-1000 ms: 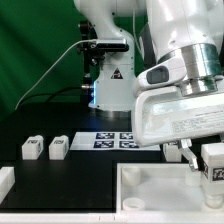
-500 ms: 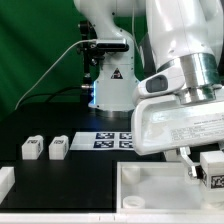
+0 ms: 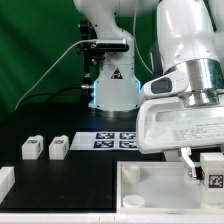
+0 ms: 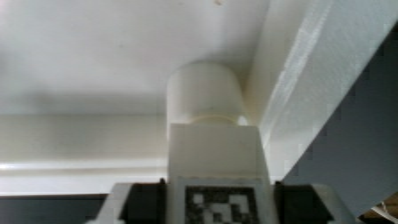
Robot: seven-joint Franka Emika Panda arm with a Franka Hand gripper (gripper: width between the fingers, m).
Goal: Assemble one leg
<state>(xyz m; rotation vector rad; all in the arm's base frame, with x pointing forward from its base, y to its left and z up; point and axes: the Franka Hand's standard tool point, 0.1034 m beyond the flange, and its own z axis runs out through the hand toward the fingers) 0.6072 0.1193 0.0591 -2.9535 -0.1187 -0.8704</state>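
My gripper (image 3: 206, 170) is shut on a leg (image 3: 213, 176), a small white block with a black-and-white tag. It holds the leg low over the right part of the large white tray-like part (image 3: 150, 186). In the wrist view the held leg (image 4: 217, 140) runs from between the dark pads (image 4: 139, 206) toward a round white part in the tray's corner. Whether it touches cannot be told. Two more legs (image 3: 32, 149) (image 3: 58, 148) stand on the black table at the exterior view's left.
The marker board (image 3: 112, 140) lies flat behind the tray. A white part (image 3: 5, 181) sits at the exterior view's lower left edge. The arm's base (image 3: 112, 85) stands at the back. The tray's raised rim (image 4: 311, 90) runs beside the held leg.
My gripper has moved slightly lower with the leg in it. The other legs have not moved.
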